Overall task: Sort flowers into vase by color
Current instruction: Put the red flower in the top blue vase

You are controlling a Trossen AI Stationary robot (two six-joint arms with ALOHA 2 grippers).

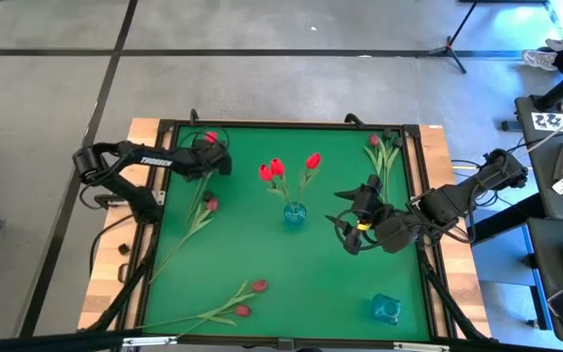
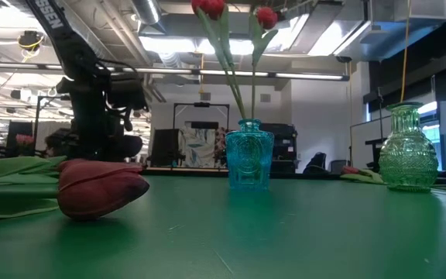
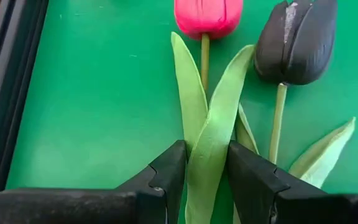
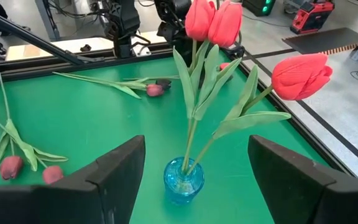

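In the left wrist view a red tulip (image 3: 208,15) and a black tulip (image 3: 296,40) lie side by side at the mat's far left. My left gripper (image 3: 209,171) is shut on the red one (image 1: 210,138). A blue vase (image 1: 293,213) at mid-table holds three red tulips (image 4: 216,22). My right gripper (image 4: 196,142) hovers open to the right of this vase, facing it. Another tulip (image 1: 210,203) lies at the left, two more (image 1: 250,296) lie near the front edge, and others (image 1: 381,149) lie at the far right. My left gripper pinches the red tulip's long green leaves (image 3: 205,149) between its two fingers, some way below the head. The fingers (image 3: 169,171) slant down and lie across the stem, which the leaves hide at the grip. Whether the head is lifted off the mat cannot be told.
A blue glass vase (image 1: 386,308) stands at the near right corner. A maroon tulip head (image 2: 99,190) lies close in front of the low camera. A dark frame (image 1: 154,196) borders the green mat (image 1: 291,274), which is bare between the vases.
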